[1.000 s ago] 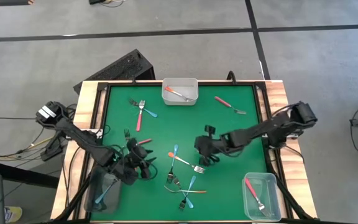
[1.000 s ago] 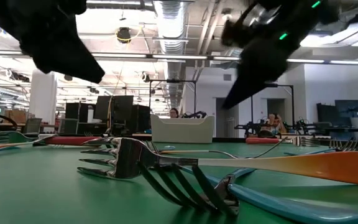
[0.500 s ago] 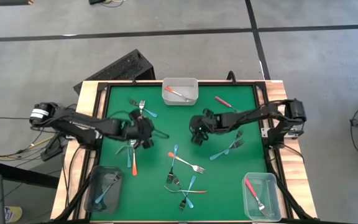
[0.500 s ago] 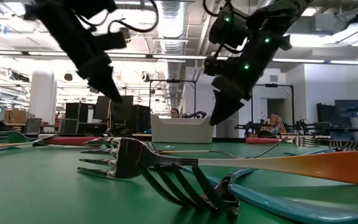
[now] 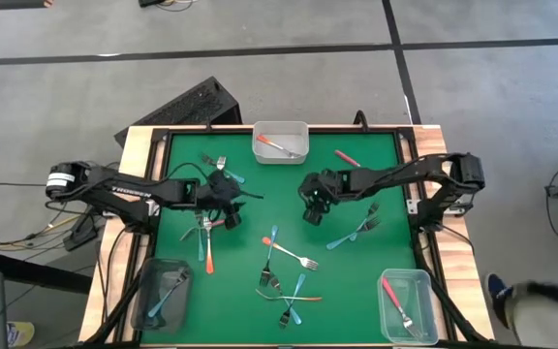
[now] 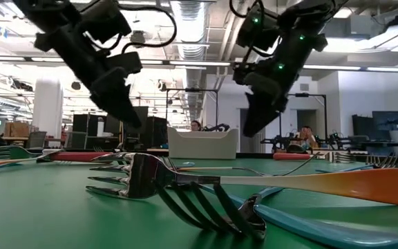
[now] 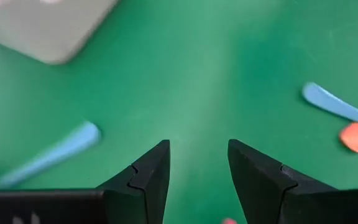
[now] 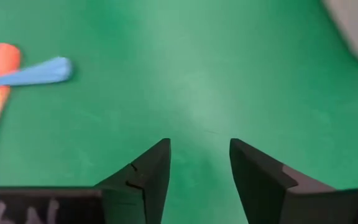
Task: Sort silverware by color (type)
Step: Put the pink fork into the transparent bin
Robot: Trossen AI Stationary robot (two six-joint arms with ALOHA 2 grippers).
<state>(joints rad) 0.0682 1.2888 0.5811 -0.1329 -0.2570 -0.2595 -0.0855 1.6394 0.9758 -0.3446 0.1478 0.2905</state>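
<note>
Right end effector (image 5: 310, 208) open, empty, above bare green counter (image 5: 260, 194) mid-area; left end effector (image 5: 223, 199) likewise open, empty; forks (image 5: 284, 286) lie scattered, unsorted, awaiting pick

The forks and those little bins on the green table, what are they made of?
The forks look like shiny metal at the tines, which glint and mirror the room, with smooth glossy handles, probably plastic, in orange, light blue or red-pink. The two near bins seem to be clear plastic: the forks inside show through the walls; the far one is white and opaque. The table has a matte green cover, perhaps felt or a mat; I cannot tell which.
</note>
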